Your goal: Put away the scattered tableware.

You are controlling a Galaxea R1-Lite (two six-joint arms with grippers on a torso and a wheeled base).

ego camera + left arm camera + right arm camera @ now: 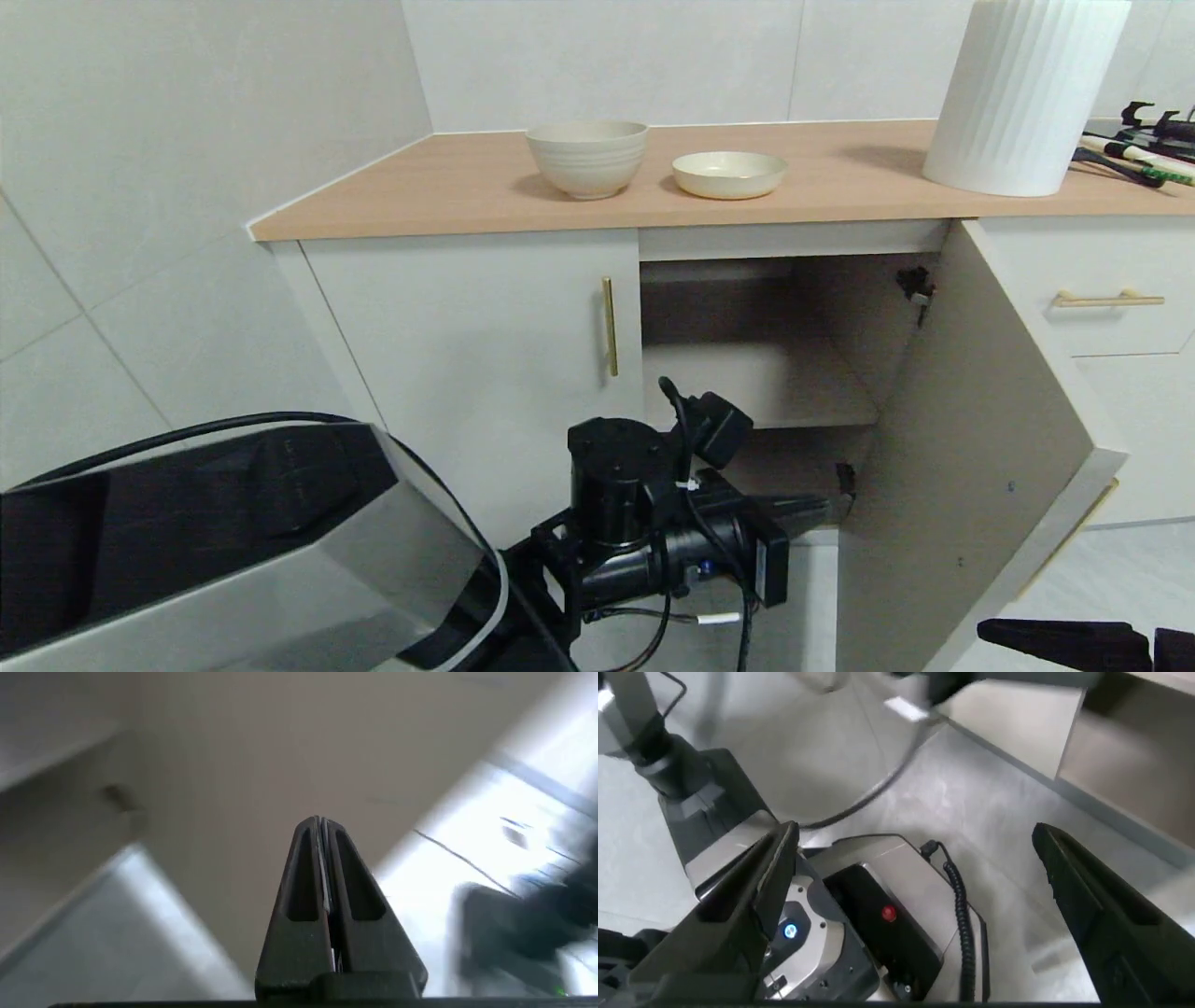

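Two pieces of tableware stand on the wooden counter (429, 191): a ribbed beige bowl (586, 159) and, to its right, a shallow cream dish (729, 175). My left gripper (823, 509) sits low in front of the open cupboard, pointing at the open door's lower edge; the left wrist view shows this left gripper (320, 826) shut with nothing between its fingers. At the bottom right corner my right gripper (1027, 639) hangs well above the floor. In the right wrist view the right gripper (915, 849) is wide open and holds nothing.
The cupboard's right door (962, 448) is swung open, showing a bare shelf (756, 383). The left door with a gold handle (610, 327) is closed. A tall white ribbed container (1022, 93) and several utensils (1134, 154) are at the counter's right end. Drawers (1108, 300) lie beyond the open door.
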